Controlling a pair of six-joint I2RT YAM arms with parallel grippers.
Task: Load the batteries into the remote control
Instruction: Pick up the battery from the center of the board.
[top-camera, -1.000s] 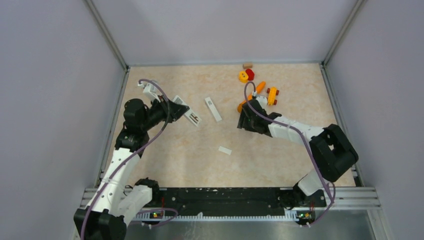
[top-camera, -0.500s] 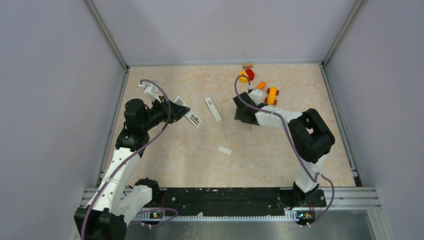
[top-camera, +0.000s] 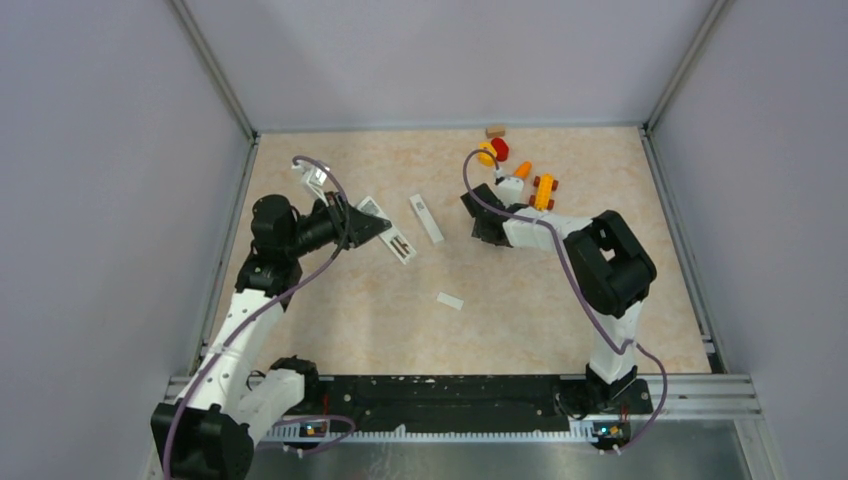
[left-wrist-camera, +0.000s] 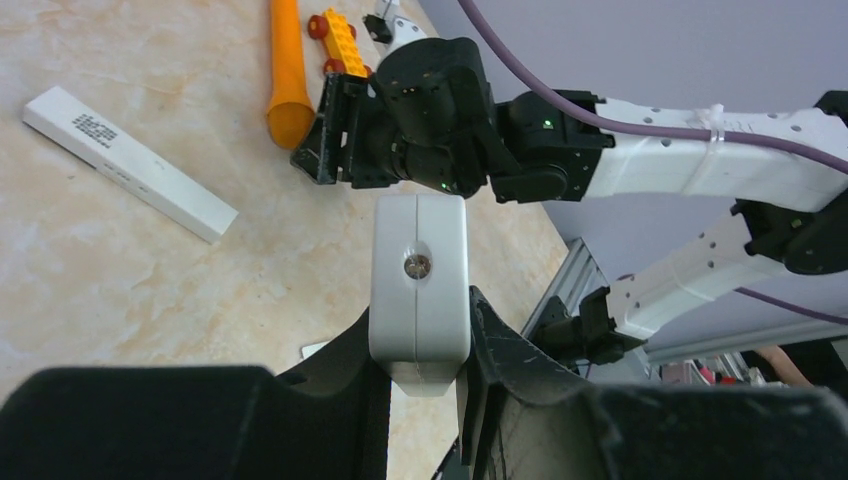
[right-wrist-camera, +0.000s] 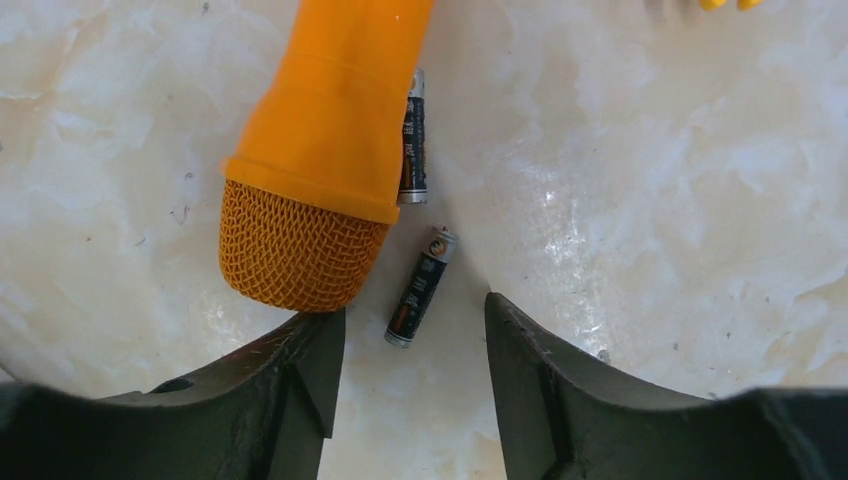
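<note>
Left gripper (left-wrist-camera: 420, 325) is clamped narrow on the long slim white bar-shaped remote control (left-wrist-camera: 418, 260), with a finger on each long side and the remote's end facing out toward the right arm. In the top view the remote is at about 10 o'clock from the centre of the beige marbled table (top-camera: 520, 310), black section at its 4 o'clock end.

Right gripper (right-wrist-camera: 410, 340) is down at the tabletop, jaws apart, holding nothing. One small dark cylinder battery (right-wrist-camera: 420, 287) lies loose between the fingertips, touching neither. A second battery (right-wrist-camera: 413, 135) is at 12 o'clock of the first, lying against the orange toy microphone with a mesh-textured wide end (right-wrist-camera: 320, 130) — the toy is at 11 o'clock.

- Shorter white bar with a printed label (top-camera: 427, 218) — at 3 o'clock of the held remote, apart from it.
- Small flat white piece (top-camera: 449, 300) — at 6 o'clock of that bar.
- Yellow brick with red wheels (top-camera: 543, 190) — at 1 o'clock of the right gripper.
</note>
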